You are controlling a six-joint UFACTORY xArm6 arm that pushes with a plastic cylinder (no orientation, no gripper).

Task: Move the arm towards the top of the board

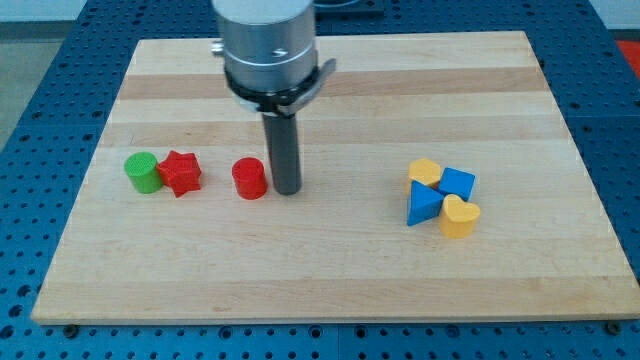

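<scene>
— Wooden bench [330,270]: where's my tip [287,190]?
— Just right of red cylinder [249,179]. Red star [181,173] touches green cylinder [142,172] at view's left.
— Right side?
— Two yellow [425,172] [460,216], two blue blocks [458,183] [423,205], bunched together.
— Claw?
— None fitted, just a rod.

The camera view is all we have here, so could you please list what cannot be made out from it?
- Arm: cut off by the view's top edge; only its lower housing shows.
- Gap between my tip and the red cylinder: its exact width cannot be told from this angle.
- Cluster at the view's right: the yellow block is partly hidden behind the blue block, so its shape is unclear.
- Board: the strip behind the arm is hidden.
</scene>
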